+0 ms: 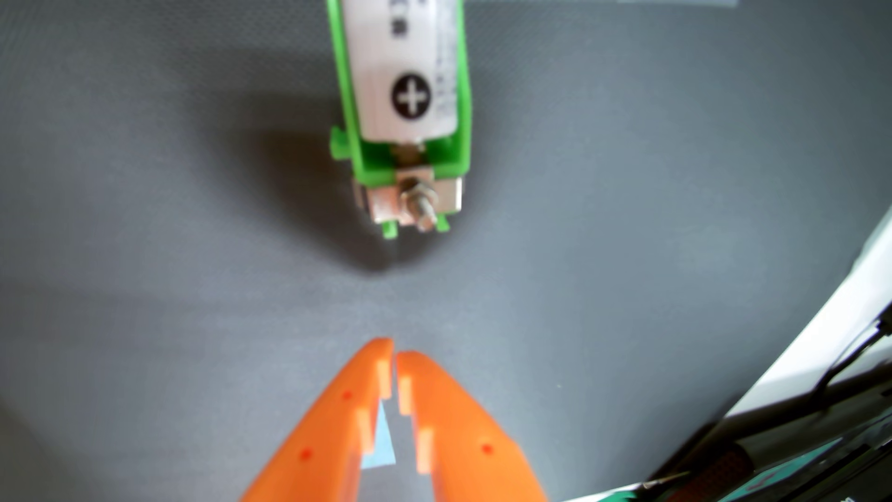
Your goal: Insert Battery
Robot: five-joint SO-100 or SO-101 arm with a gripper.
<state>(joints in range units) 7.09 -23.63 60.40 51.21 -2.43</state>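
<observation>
The white battery (pixel 410 72) already sits inside the green holder (pixel 408 164) at the upper middle of the frame, apart from the empty, clenched orange hand (pixel 395 355) below, so insertion looks done

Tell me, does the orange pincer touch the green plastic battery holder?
Apart. The wrist view shows bare grey table between the orange pincer and the green plastic battery holder.

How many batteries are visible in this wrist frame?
1. A white battery with a black plus mark sits in the green holder at top centre, beyond the orange gripper. Its upper end is cut off by the frame; others may lie out of view.
</observation>
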